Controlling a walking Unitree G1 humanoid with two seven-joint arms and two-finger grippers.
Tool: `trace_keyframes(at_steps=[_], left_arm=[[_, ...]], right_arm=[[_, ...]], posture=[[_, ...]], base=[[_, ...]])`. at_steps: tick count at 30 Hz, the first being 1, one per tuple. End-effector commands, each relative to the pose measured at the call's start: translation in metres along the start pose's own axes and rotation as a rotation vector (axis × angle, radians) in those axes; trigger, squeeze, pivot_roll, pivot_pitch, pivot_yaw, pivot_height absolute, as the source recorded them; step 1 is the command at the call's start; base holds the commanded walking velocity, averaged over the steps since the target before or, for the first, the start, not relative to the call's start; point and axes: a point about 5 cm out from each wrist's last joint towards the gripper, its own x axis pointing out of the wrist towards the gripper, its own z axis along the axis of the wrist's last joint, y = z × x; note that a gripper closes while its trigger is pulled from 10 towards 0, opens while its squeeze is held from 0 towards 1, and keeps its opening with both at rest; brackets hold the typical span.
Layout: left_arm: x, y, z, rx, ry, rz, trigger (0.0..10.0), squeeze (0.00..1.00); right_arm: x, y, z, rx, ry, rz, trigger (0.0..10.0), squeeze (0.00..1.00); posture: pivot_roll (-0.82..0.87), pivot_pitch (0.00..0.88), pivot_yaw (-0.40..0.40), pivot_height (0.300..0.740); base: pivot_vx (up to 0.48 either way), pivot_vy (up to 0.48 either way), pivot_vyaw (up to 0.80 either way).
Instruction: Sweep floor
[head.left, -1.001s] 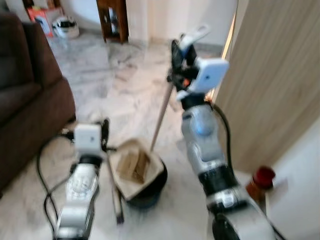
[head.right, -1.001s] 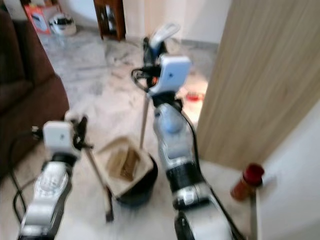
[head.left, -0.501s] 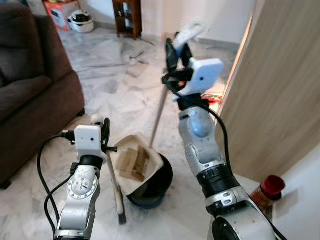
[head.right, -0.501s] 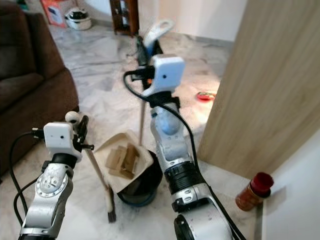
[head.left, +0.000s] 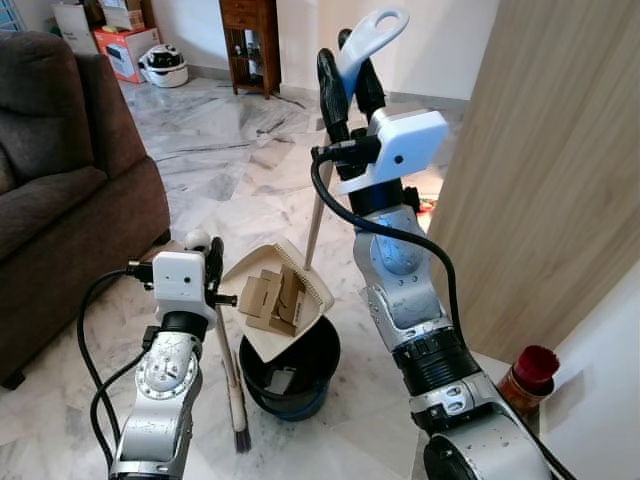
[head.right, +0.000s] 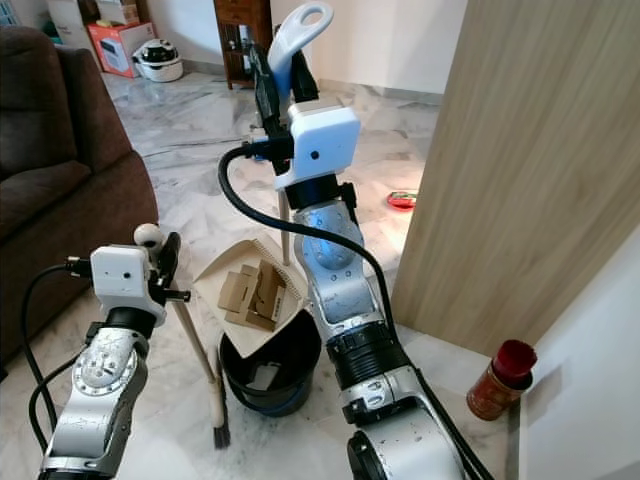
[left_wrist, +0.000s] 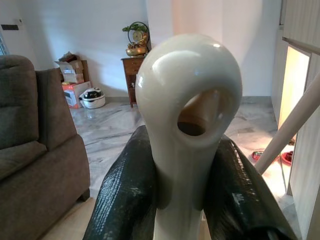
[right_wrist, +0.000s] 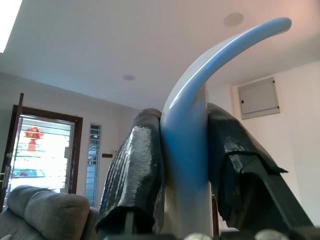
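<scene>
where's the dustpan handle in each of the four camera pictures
Left eye view: dustpan handle at top centre, clamped in the right gripper.
Right eye view: top, left of centre.
Left wrist view: only its pale shaft crosses the far side.
Right wrist view: central, rising between the black fingers.
Shared landmark: the brown sofa.

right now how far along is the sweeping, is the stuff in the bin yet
Done: cardboard scraps are gathered on the dustpan. In hand: the right gripper holds the dustpan's handle, tilting it over the black bin; the left gripper holds the broom. Left: the scraps still sit on the pan.
</scene>
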Motion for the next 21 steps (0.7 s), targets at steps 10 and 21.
trace_keyframes(at_steps=[10, 21], left_arm=[[0.0018, 0.0002, 0.0108, 0.013, -0.051, -0.004, 10.0, 0.0], [0.0018, 0.0002, 0.0108, 0.013, -0.051, -0.004, 10.0, 0.0]], right_arm=[[0.013, 0.0132, 0.0237, 0.048, -0.127, 0.006, 10.0, 0.0], [0.013, 0.0132, 0.0237, 0.048, -0.127, 0.006, 10.0, 0.0]], posture=[[0.05, 0.0, 0.032, 0.74], [0.05, 0.0, 0.032, 0.74]], base=[[0.0, 0.0, 0.0], [0.0, 0.0, 0.0]])
